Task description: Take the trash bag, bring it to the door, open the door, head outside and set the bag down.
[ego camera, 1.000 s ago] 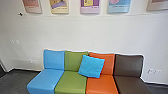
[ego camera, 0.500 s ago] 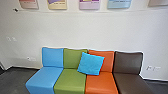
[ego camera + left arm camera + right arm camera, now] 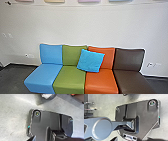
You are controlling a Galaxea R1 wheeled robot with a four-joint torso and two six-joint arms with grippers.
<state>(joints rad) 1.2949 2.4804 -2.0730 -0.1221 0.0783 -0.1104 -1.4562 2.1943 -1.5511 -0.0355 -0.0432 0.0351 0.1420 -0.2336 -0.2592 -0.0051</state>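
In the left wrist view, pale crumpled plastic point(image 3: 47, 95) shows inside a dark rounded rim point(image 3: 54, 96), cut off by the picture's edge; it looks like a bag in a bin, though I cannot tell for certain. The robot's own dark plate lies near it over the grey floor. How my left and right grippers stand I cannot make out, nor whether either holds anything.
Ahead in the head view stands a row of joined seats, blue point(image 3: 41, 76), green point(image 3: 68, 77), orange point(image 3: 100, 81) and brown point(image 3: 133, 80), against a white wall point(image 3: 82, 25). A bright blue cushion point(image 3: 90, 60) leans on the backrests. Dark floor point(image 3: 15, 75) lies at the left.
The head camera has moved: the seats, cushion and wall sit higher in the picture, and the posters have mostly slid out at the top. The cushion keeps its place on the seats.
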